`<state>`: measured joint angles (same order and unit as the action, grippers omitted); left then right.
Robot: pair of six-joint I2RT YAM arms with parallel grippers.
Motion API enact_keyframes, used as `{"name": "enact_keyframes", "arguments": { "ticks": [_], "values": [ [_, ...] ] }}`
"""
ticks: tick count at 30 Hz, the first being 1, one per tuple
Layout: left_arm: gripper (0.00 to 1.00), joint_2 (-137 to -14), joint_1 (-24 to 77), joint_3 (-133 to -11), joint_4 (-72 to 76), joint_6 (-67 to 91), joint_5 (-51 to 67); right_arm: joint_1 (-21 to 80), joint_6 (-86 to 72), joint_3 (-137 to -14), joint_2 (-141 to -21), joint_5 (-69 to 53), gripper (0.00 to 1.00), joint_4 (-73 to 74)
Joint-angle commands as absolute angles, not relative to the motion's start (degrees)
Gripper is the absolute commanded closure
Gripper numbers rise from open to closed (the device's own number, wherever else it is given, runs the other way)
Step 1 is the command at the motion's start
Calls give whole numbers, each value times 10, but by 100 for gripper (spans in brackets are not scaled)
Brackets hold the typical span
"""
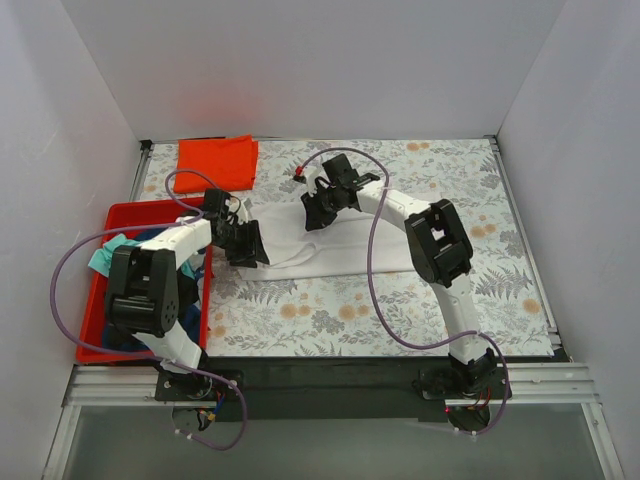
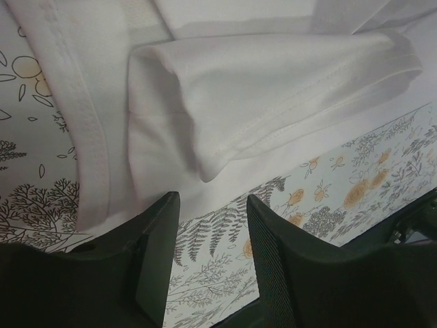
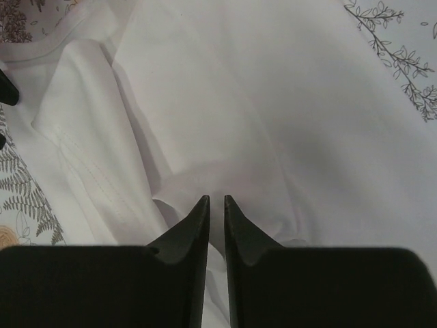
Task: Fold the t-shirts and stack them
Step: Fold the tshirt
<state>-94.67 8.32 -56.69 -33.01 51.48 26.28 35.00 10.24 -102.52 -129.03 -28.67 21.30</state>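
Observation:
A large white t-shirt (image 1: pixel 325 252) lies partly folded in the middle of the floral covering. My left gripper (image 1: pixel 250 248) hovers at its left edge, open and empty; in the left wrist view (image 2: pixel 212 199) its jaws stand over bare covering, just short of a folded sleeve of the white t-shirt (image 2: pixel 273 89). My right gripper (image 1: pixel 316 214) is over the shirt's middle. In the right wrist view (image 3: pixel 217 199) its jaws are almost together, over the white t-shirt (image 3: pixel 307 102). An orange-red t-shirt (image 1: pixel 217 160) lies folded square at the far left.
A red plastic bin (image 1: pixel 140 207) stands at the left edge, holding a teal t-shirt (image 1: pixel 104 256) and darker cloth, partly hidden by the left arm. The floral covering (image 1: pixel 450 290) extends to the right and front. White walls enclose the table.

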Motion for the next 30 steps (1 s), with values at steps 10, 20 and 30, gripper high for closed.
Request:
{"name": "enact_keyframes", "arguments": {
  "ticks": [10, 20, 30],
  "values": [
    [63, -952, 80, -555, -313, 526, 288, 354, 159, -950, -1265, -281, 87, 202],
    [60, -992, 80, -573, -309, 532, 283, 352, 182, -956, -1248, -266, 88, 220],
    [64, -991, 79, -572, -307, 531, 308, 342, 175, -978, -1221, -262, 85, 243]
  ]
}}
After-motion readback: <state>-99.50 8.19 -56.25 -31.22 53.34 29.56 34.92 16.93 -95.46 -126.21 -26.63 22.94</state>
